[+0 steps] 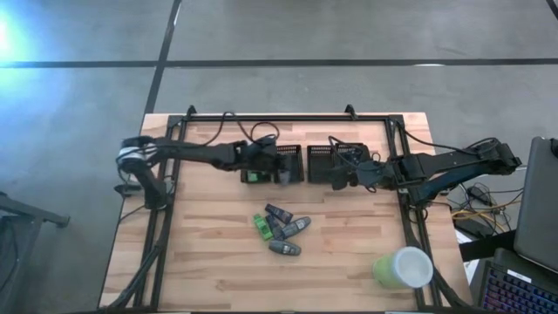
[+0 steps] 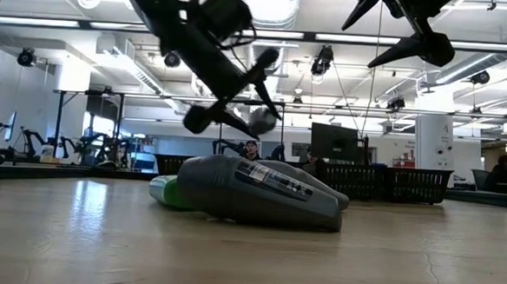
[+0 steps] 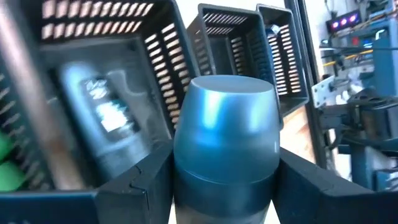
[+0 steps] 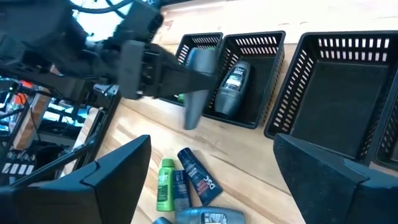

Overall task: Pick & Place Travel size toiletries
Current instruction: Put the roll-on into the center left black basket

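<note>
Fingers [image 3: 155,180] grip grey tube [image 3: 225,143] over bin [image 4: 245,81] holding another.

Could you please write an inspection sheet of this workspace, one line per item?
Surface: wooden table, bare at the front left.
Job's things: loose pile of toiletries at table centre; one grey tube held over the black bins; another tube lies in a bin.
Clutter: pale green cup standing upright, front right.
Grippers: left gripper shut on the grey tube; right gripper open, empty.
Cables: black cables along the far edge.
Surroundings: laptop at right.
</note>
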Controlling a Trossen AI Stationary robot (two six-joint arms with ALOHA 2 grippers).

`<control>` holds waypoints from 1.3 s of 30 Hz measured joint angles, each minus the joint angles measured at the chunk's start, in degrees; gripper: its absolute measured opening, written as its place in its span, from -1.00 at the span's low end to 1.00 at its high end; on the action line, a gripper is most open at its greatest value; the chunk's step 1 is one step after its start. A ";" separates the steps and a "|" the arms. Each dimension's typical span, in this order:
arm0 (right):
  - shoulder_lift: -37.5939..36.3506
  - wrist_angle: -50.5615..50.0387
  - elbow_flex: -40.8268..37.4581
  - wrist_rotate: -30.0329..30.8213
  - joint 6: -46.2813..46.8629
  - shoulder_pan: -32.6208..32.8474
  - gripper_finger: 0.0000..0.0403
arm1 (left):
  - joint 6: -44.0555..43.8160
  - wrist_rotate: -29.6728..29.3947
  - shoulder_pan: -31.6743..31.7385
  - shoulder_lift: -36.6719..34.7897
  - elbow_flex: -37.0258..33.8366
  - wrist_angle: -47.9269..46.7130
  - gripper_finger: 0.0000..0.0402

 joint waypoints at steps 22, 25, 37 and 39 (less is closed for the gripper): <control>0.02 -0.22 0.00 -0.02 0.74 0.00 0.81 | 4.22 2.69 4.18 10.92 9.53 -4.06 0.04; 0.02 -0.22 0.00 -0.05 0.07 0.00 0.80 | 3.28 2.03 4.45 10.92 9.51 -3.99 0.04; 0.02 -0.20 0.00 -0.66 -3.99 0.00 0.74 | 3.08 0.56 3.37 10.90 9.47 -2.73 0.04; 0.02 -0.07 0.00 -0.52 -3.53 0.00 0.72 | 2.97 0.45 3.45 10.88 9.47 -2.91 0.04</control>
